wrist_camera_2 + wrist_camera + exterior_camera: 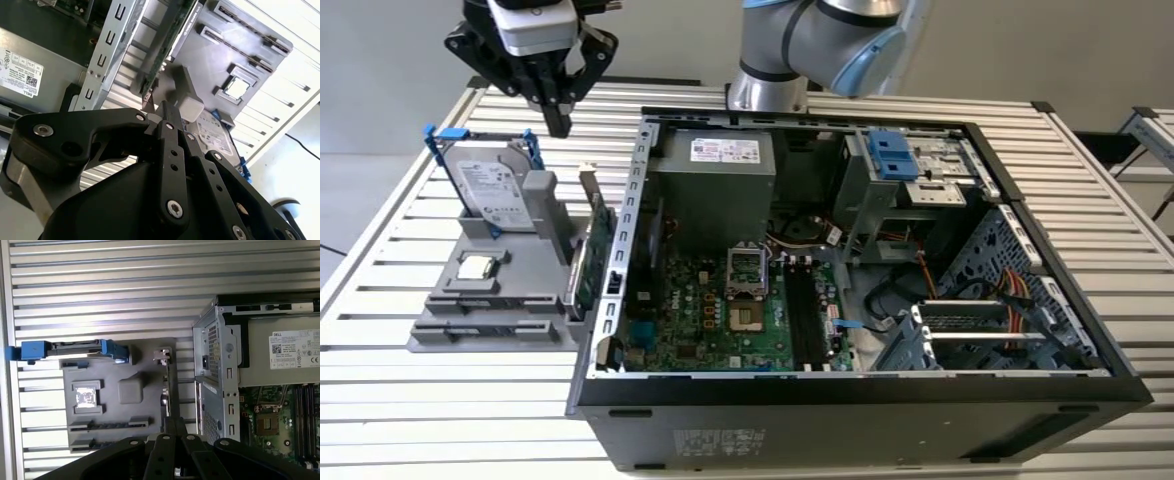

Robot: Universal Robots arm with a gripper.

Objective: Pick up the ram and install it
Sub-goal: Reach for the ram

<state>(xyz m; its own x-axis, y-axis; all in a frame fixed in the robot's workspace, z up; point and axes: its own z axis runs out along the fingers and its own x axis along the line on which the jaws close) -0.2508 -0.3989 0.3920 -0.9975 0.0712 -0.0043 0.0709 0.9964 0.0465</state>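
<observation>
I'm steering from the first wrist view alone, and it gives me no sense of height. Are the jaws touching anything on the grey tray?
Observer: No. In the exterior view the gripper hangs in the air above the grey plastic tray, jaws shut and empty.
Operator: What is the blue-ended bar?
Observer: A silver hard drive in a blue-tabbed frame, standing upright on its edge.
Operator: And the ram?
Observer: The slim dark ram stick stands on edge at the tray's opposite end from the drive, well apart from the gripper.
</observation>
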